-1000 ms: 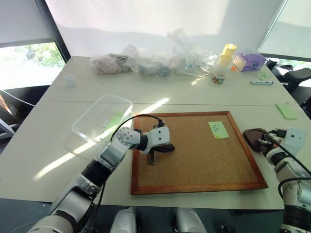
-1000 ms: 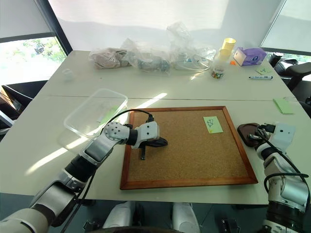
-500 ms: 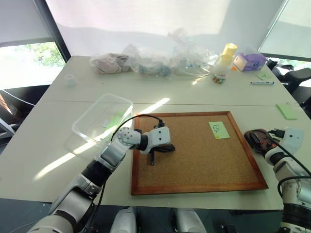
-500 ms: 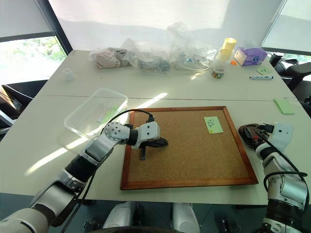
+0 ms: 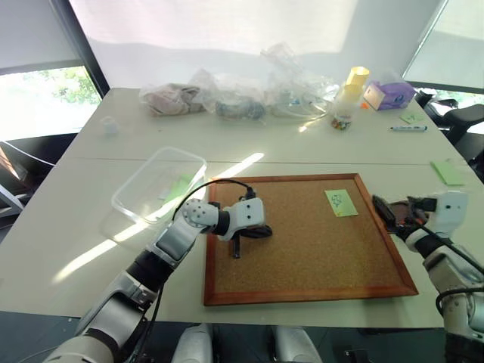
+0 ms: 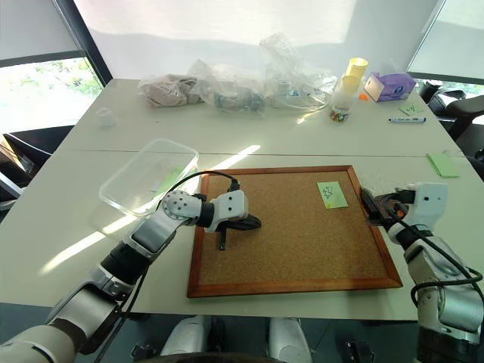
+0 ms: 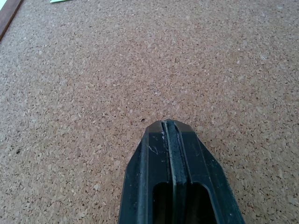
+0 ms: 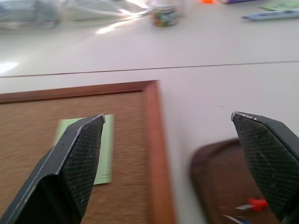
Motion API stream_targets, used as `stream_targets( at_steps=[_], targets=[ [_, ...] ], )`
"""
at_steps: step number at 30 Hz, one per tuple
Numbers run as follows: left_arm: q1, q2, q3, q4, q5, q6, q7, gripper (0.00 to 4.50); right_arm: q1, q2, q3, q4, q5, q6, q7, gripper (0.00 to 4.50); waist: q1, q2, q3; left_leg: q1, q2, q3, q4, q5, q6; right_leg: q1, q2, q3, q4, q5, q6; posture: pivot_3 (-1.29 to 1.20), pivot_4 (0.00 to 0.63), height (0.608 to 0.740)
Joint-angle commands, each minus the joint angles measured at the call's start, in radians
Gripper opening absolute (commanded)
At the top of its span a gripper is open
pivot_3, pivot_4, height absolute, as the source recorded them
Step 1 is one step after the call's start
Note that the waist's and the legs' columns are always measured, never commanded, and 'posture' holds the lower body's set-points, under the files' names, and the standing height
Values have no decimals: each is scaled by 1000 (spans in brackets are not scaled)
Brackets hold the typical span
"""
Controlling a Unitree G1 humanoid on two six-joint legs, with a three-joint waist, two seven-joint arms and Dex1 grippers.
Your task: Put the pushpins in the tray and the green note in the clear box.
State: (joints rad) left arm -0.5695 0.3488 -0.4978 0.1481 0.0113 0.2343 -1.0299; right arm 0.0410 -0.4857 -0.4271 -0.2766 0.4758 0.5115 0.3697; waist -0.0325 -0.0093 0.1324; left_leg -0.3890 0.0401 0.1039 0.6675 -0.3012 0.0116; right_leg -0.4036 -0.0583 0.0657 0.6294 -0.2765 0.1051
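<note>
The green note (image 5: 340,202), a pale slip with dark scribbles, lies on the cork board (image 5: 302,242) near its far right corner. My right gripper (image 8: 168,117) is open and hangs over the board's right frame, between the green note (image 8: 105,149) and the dark brown tray (image 8: 210,177). Two pushpins, one red (image 8: 254,203) and one blue (image 8: 231,218), lie in the tray. My left gripper (image 7: 169,125) is shut and empty, tip down on the cork (image 5: 238,248). The clear box (image 5: 155,185) stands left of the board; a pale green slip shows inside or beneath it.
Crumpled clear bags (image 5: 242,98) line the far side of the table. A small jar (image 5: 342,117), yellow cups (image 5: 355,78), a purple box (image 5: 387,96) and a marker (image 5: 407,129) stand at the far right. A plain green pad (image 5: 446,172) lies at the right edge.
My right gripper has opened and moved left and slightly up, from over the tray to the board's right frame. The left arm has stayed still.
</note>
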Motion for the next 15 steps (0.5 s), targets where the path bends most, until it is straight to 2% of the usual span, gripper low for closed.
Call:
stream_targets(
  at_steps=[1, 15],
  targets=[
    [29, 26, -35, 91, 64, 29, 12, 0, 4, 9, 50, -42, -9, -3, 10, 4477, -2, 0, 0, 0, 0, 0, 0, 0, 0, 0, 0, 0, 0, 0, 0, 0, 150, 740],
    [34, 29, -35, 83, 65, 28, 11, 0, -2, 77, 153, 3, -60, -32, -1, 4477, -7, 0, 0, -2, 0, 0, -1, 0, -1, -1, -5, -4, -1, 0, 0, 0, 150, 740]
  ],
)
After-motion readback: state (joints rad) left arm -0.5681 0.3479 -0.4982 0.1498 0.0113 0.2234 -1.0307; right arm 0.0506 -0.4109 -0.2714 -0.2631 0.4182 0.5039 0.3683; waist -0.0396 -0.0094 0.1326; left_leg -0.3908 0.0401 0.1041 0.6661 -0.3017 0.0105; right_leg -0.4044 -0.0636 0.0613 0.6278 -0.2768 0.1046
